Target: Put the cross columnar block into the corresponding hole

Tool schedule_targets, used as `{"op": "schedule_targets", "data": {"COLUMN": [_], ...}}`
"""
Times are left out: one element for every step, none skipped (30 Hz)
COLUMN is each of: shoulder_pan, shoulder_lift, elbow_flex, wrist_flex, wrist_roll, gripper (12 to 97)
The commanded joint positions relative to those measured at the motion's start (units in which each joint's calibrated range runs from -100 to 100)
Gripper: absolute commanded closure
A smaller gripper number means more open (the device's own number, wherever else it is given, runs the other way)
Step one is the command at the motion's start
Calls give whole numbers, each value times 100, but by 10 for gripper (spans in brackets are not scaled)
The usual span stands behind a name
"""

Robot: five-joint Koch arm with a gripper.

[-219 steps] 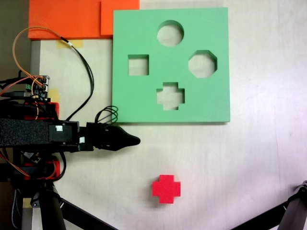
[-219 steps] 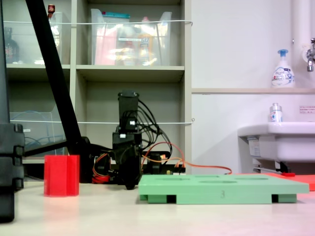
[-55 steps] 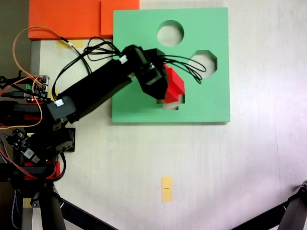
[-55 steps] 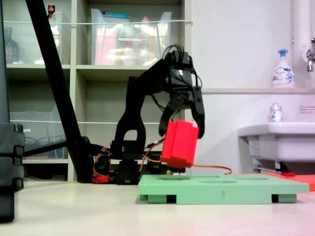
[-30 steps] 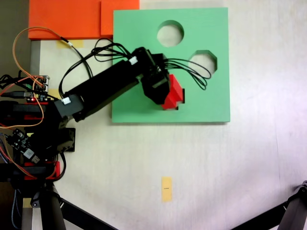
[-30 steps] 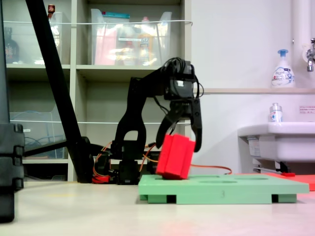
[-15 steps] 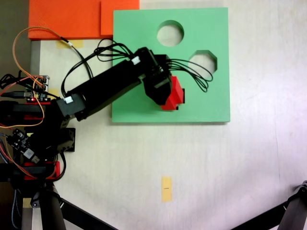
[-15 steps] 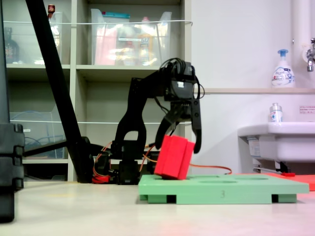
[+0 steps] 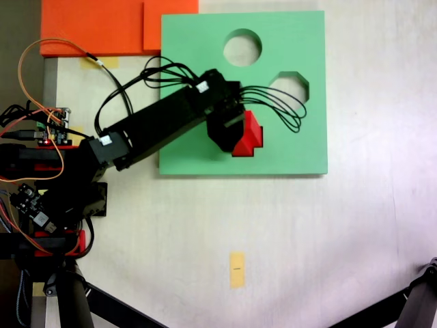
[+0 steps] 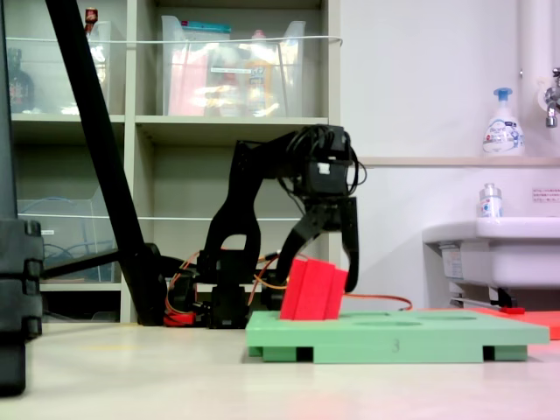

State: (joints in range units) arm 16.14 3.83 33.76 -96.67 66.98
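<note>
In a fixed view from above, the red cross columnar block (image 9: 250,135) sits over the plus-shaped cutout of the green foam board (image 9: 300,140), hiding the corresponding hole. My gripper (image 9: 234,134) is on top of the block. From the side, the block (image 10: 311,290) leans to the right, its lower end sunk into the board (image 10: 394,333). The gripper (image 10: 320,266) straddles its upper end, one finger (image 10: 351,254) on the right and one on the left, shut on it.
The round hole (image 9: 242,48) and the octagonal hole (image 9: 290,87) lie open on the board, cables crossing the latter. A yellow tag (image 9: 236,269) lies on the table below. Orange foam sheets (image 9: 102,27) sit at the top left. Tripod legs (image 9: 102,304) cross the bottom corners.
The gripper has come down with the block. It hung tilted above the board before; now its lower end is in the cutout and it leans less.
</note>
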Motion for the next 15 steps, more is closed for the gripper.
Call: {"op": "schedule_targets", "data": {"shoulder_pan": [49,49,49,44,29,10,-10,-34,-63,-83,-112,-127,-147,-166,-186], "shoulder_lift": [50,92,148,204,218,245,259,301,315,329,343,385,399,413,455], "elbow_flex": [104,104,104,104,104,104,104,104,114,104,104,114,104,104,104], "wrist_flex": [-333,-333,-333,-333,-333,-333,-333,-333,-333,-333,-333,-333,-333,-333,-333], "wrist_roll": [59,54,49,34,-20,-83,-137,-171,-215,-254,-293,-303,-308,-313,-327], "gripper": [690,689,689,687,678,665,656,609,580,574,567,558,527,485,445]}}
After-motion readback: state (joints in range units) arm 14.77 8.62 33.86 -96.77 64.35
